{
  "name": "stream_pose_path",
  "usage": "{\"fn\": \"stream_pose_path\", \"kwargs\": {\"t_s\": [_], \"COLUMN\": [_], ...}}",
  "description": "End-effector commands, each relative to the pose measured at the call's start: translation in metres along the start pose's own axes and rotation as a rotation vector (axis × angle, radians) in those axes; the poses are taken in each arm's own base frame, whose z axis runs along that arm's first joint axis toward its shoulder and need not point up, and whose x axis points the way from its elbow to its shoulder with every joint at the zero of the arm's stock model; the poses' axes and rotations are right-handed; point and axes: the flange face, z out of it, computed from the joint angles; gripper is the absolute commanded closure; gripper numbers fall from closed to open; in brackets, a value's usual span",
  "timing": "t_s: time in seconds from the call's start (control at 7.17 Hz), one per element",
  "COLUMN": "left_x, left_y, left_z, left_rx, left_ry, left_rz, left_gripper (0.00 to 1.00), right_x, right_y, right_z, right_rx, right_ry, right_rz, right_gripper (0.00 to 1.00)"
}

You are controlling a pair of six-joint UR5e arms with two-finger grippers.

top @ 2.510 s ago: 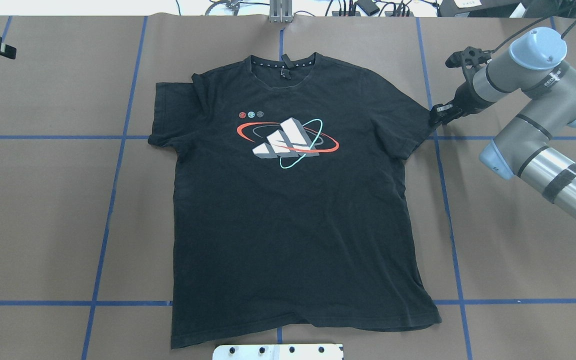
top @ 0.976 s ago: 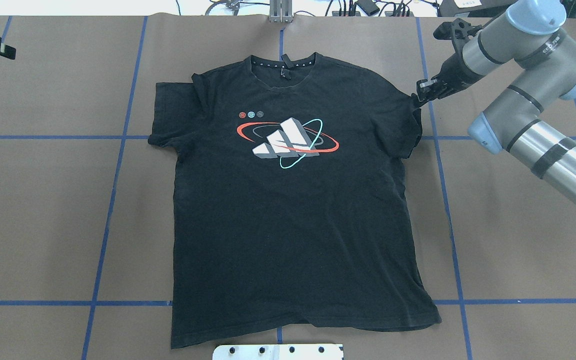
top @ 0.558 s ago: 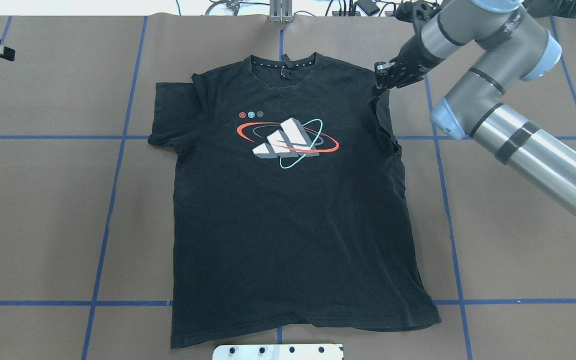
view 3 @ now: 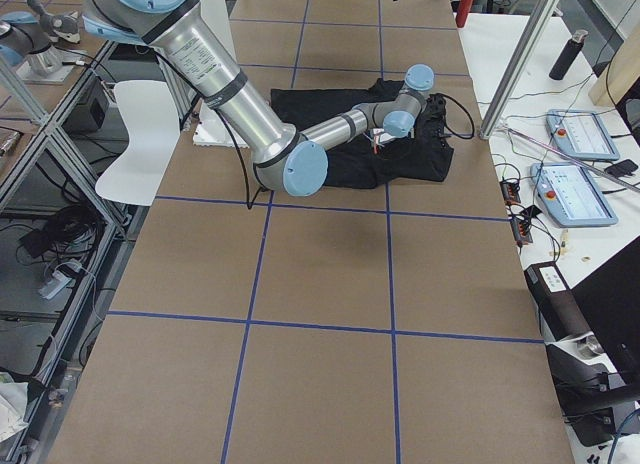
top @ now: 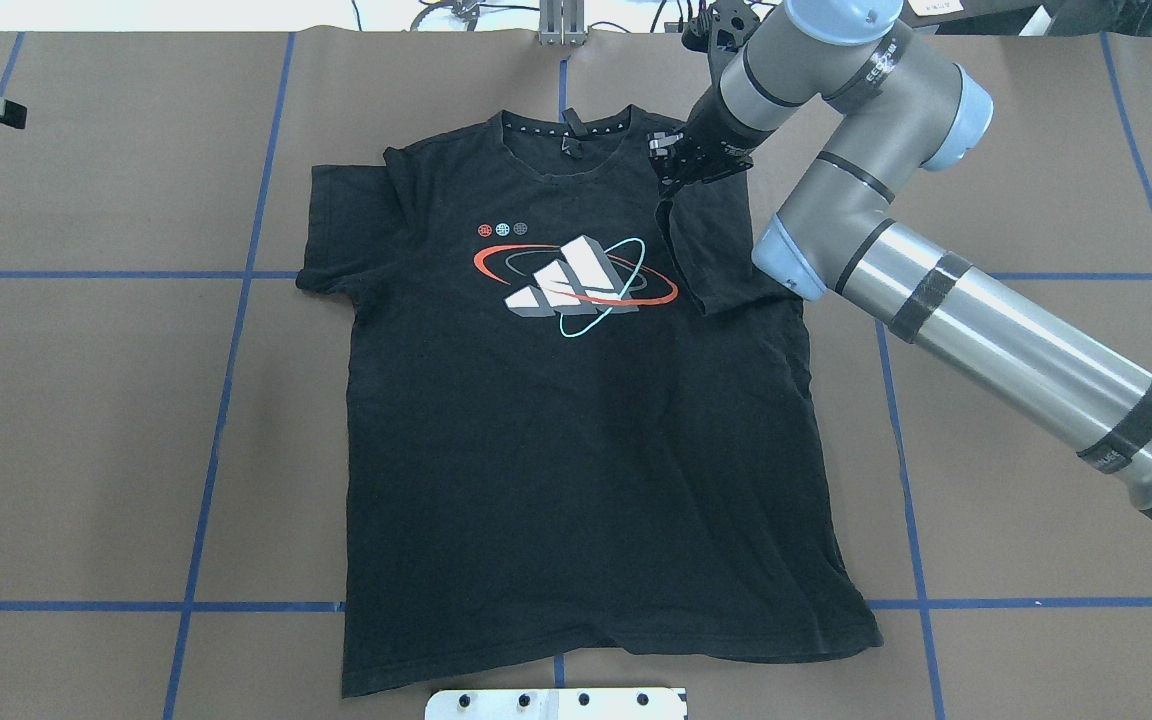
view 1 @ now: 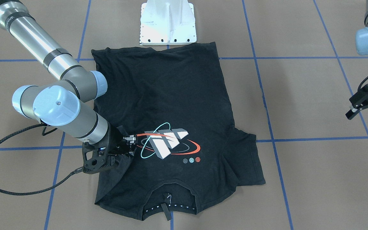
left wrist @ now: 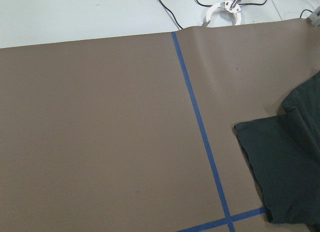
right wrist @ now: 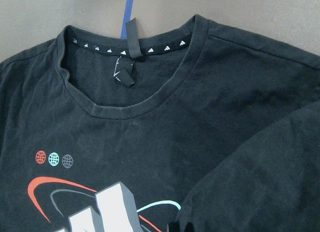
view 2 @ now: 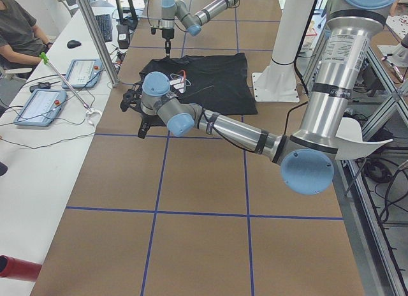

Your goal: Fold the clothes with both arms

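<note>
The right claw [top: 663,168] is clenched on the edge of the black T-shirt's [top: 576,450] right sleeve [top: 711,255]. It holds that edge just above the chest, between the collar [top: 566,150] and the right end of the logo [top: 576,283]. From the grip the sleeve hangs in a steep fold and lies turned inward over the shoulder, its cuff close to the red ring of the print. The right wrist view looks down on the collar, the three small dots and the top of the logo, with the folded sleeve filling its lower right corner. Behind the claw, the right arm [top: 986,330] stretches off to the near right of the bench [top: 86,400].

The rest of the T-shirt lies flat and print up in the middle of the bench. Its collar is on the far side, and its hem [top: 596,655] is near the white base block [top: 556,703]. The left sleeve [top: 341,235] lies spread out on the brown surface, crossed by blue tape lines [top: 226,380].

The left claw [view 1: 366,115] hangs well apart from the shirt at the far left, its fingers spread and grasping nothing.
</note>
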Motion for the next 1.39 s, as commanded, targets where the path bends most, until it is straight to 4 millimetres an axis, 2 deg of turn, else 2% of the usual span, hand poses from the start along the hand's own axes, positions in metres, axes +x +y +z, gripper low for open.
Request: {"fn": "stream_pose_path", "kwargs": {"t_s": [0.0,0.14,0.28,0.56,0.7,0.84,0.98,1.12,1.25], "left_x": [-0.002,-0.002,-0.002,0.0,0.003,0.004,0.006,0.028,0.057], "left_y": [0.0,0.0,0.0,-0.006,-0.019,-0.037,-0.045,-0.068,-0.076], "left_z": [0.002,0.002,0.001,0.006,0.013,0.031,0.052,0.077,0.107], "left_rx": [-0.002,-0.002,-0.001,-0.002,0.006,0.01,0.023,0.039,0.045], "left_ry": [-0.003,-0.003,-0.002,-0.002,0.004,0.015,0.024,0.027,0.026], "left_rz": [-0.004,-0.004,-0.005,-0.004,-0.001,-0.015,-0.015,-0.038,-0.049], "left_gripper": [0.0,0.0,0.0,0.0,0.0,0.0,0.0,0.0,0.0], "right_x": [-0.001,-0.002,-0.004,-0.039,-0.046,-0.048,-0.047,-0.046,-0.047], "right_y": [-0.001,-0.002,-0.004,-0.018,-0.023,-0.026,-0.03,-0.031,-0.029], "right_z": [0.003,0.003,0.003,-0.016,-0.025,-0.034,-0.047,-0.055,-0.06], "right_rx": [0.007,0.007,0.009,0.03,0.04,0.046,0.05,0.041,0.045], "right_ry": [0.011,0.011,0.012,-0.01,-0.021,-0.032,-0.046,-0.059,-0.065], "right_rz": [0.003,0.004,0.006,0.053,0.073,0.089,0.089,0.09,0.086], "right_gripper": [1.0,0.63,0.01,0.0,0.0,0.0,0.0,0.0,0.0]}}
